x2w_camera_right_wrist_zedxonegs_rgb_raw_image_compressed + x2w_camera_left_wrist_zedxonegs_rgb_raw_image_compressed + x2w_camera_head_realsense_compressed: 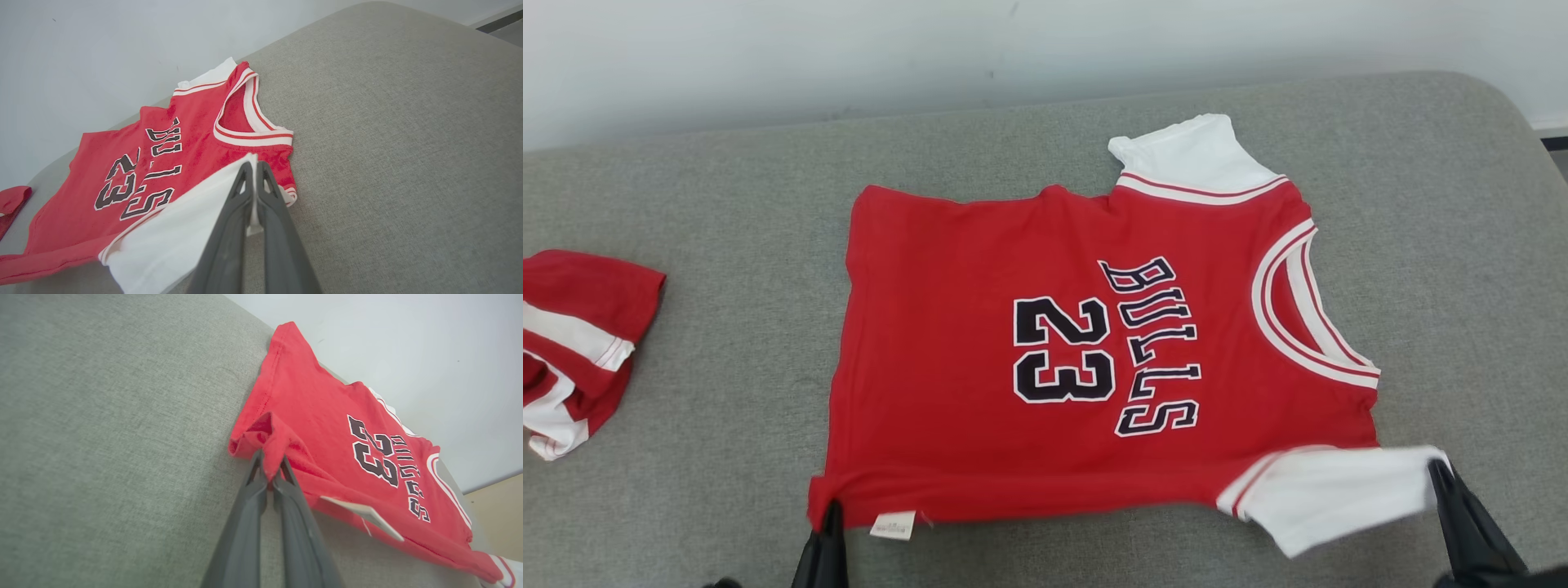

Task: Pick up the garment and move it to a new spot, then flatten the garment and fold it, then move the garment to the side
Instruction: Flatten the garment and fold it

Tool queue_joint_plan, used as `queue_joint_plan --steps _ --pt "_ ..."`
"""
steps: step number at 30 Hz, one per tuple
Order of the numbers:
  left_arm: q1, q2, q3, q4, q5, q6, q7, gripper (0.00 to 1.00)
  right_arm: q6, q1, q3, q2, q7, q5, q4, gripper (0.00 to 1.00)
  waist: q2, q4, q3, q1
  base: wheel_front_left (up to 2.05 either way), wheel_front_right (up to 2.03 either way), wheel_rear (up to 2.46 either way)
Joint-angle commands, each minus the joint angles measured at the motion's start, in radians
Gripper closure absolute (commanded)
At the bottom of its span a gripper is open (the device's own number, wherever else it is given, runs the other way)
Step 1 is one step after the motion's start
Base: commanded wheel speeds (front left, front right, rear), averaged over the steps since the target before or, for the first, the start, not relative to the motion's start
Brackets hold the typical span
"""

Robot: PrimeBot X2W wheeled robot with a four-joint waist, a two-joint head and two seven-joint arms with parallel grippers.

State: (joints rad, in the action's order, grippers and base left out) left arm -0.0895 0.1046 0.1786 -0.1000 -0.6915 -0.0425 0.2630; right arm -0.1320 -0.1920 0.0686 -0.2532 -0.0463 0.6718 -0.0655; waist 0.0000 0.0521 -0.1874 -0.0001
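Note:
The garment (980, 367) is a red jersey with white sleeves and "BULLS 23" in black, spread nearly flat on the grey cushioned surface, neck toward the right. My left gripper (832, 510) is shut on its near hem corner, and the red cloth (270, 457) bunches between the fingers. My right gripper (1436, 469) is shut on the edge of the near white sleeve (184, 228), which is pulled out toward me. The far white sleeve (1188, 155) lies at the back edge of the jersey.
A second red and white garment (572, 343) lies crumpled at the left edge of the grey surface (727, 245). A pale wall (931, 49) runs behind it. The surface's rounded corner (1503, 106) falls away at the far right.

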Motion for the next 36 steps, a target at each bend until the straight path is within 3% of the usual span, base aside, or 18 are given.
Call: queue_joint_plan --steps 1,9,19,20,21,22,27,36 --pt "0.019 0.002 0.002 0.002 0.008 0.007 0.002 1.00 0.003 0.026 -0.004 0.001 -0.007 0.008 -0.002 1.00 0.0000 0.005 -0.001 0.0001 0.00 0.00 0.00" --pt "0.143 0.019 0.028 -0.040 0.038 0.008 -0.033 1.00 0.003 0.235 -0.049 -0.018 -0.075 -0.014 0.084 1.00 0.0000 0.015 -0.024 0.0001 0.00 0.00 0.00" --pt "0.326 0.026 0.039 -0.177 0.052 0.032 -0.042 1.00 0.003 0.518 -0.109 -0.026 -0.050 -0.001 0.351 1.00 0.0000 0.009 -0.056 0.0001 0.00 0.00 0.00" --pt "0.337 0.027 0.039 -0.188 0.056 0.033 -0.039 0.89 0.003 0.540 -0.118 -0.027 -0.037 -0.001 0.377 0.84 0.0000 0.008 -0.058 0.0001 0.00 0.00 0.00" --pt "0.345 0.028 0.040 -0.198 0.061 0.033 -0.035 0.51 0.003 0.559 -0.128 -0.027 -0.024 0.002 0.397 0.57 0.0000 0.007 -0.059 0.0001 0.00 0.00 0.00" --pt "0.352 0.028 0.041 -0.208 0.065 0.031 -0.032 0.00 0.003 0.574 -0.137 -0.028 -0.011 0.006 0.419 0.00 0.0000 0.006 -0.059 0.0001 0.00 0.00 0.00" --pt "0.367 0.026 0.026 -0.235 0.071 0.036 -0.014 0.00 0.003 0.589 -0.184 -0.057 0.069 0.011 0.493 0.00 0.0000 -0.007 -0.049 0.0001 0.00 0.00 0.00" --pt "0.259 0.032 0.005 -0.243 0.086 0.047 0.000 0.00 0.003 0.437 -0.249 -0.125 0.171 0.009 0.508 0.00 0.0000 -0.008 -0.029 0.0001 0.00 0.00 0.00"
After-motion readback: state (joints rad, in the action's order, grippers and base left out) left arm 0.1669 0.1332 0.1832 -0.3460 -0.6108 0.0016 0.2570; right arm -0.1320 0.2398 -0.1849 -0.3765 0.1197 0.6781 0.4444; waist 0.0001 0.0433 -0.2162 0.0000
